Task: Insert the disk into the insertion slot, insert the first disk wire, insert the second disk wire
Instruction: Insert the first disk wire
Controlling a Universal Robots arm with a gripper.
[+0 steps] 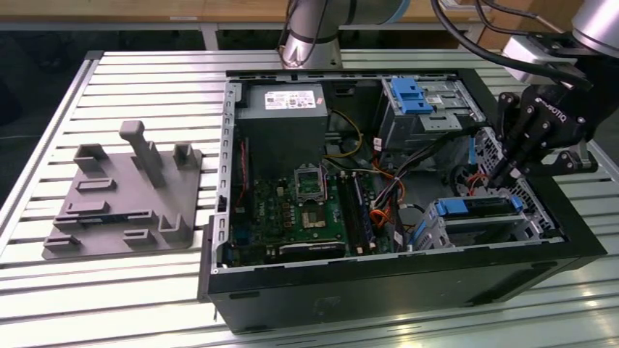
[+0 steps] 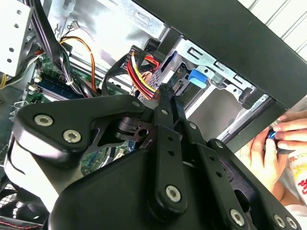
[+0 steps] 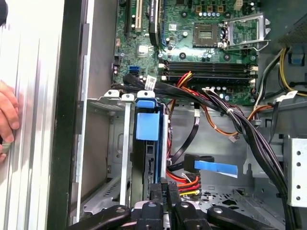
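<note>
Jaws pressed together, the gripper point(image 1: 506, 176) hangs over the insertion slot point(image 1: 483, 230), its tips near the red and yellow wires point(image 3: 185, 181) just beside it. The disk point(image 1: 474, 207) sits inside that slot.

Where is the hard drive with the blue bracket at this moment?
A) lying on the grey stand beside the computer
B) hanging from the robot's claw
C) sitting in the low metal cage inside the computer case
C: in the exterior view the disk sits inside the insertion slot, with the gripper close by it.
</note>
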